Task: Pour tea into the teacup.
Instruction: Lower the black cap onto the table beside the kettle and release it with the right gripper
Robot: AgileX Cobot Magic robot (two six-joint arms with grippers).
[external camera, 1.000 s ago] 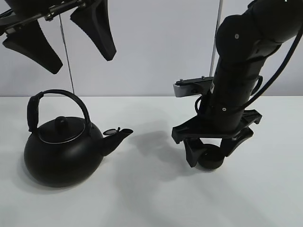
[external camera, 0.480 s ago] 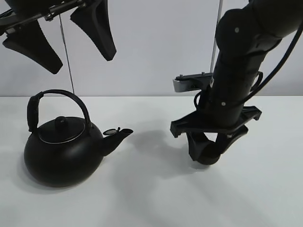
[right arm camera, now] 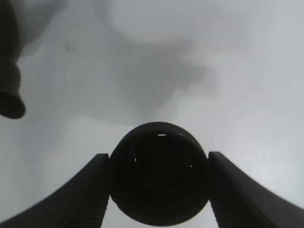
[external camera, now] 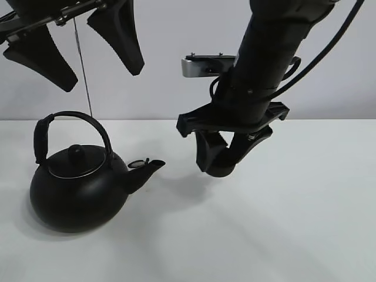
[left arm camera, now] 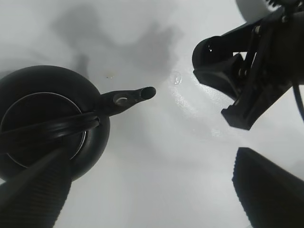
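The small black teacup [right arm camera: 159, 171] sits gripped between the fingers of my right gripper [external camera: 222, 160], lifted above the white table [external camera: 294, 223], to the right of the kettle's spout [external camera: 147, 166]. In the exterior view the cup [external camera: 221, 168] shows only partly between the fingers. The large black kettle [external camera: 79, 185] with arched handle stands on the table at the left; it also shows in the left wrist view [left arm camera: 47, 123]. My left gripper [external camera: 73, 53] hangs open and empty high above the kettle.
The white table runs back to a pale wall [external camera: 176, 59]. The kettle's spout end [right arm camera: 10, 92] shows at the edge of the right wrist view. The right arm [left arm camera: 256, 71] shows in the left wrist view.
My right gripper has lifted the teacup off the table and carried it left, toward the kettle's spout. The left gripper and kettle have not moved.
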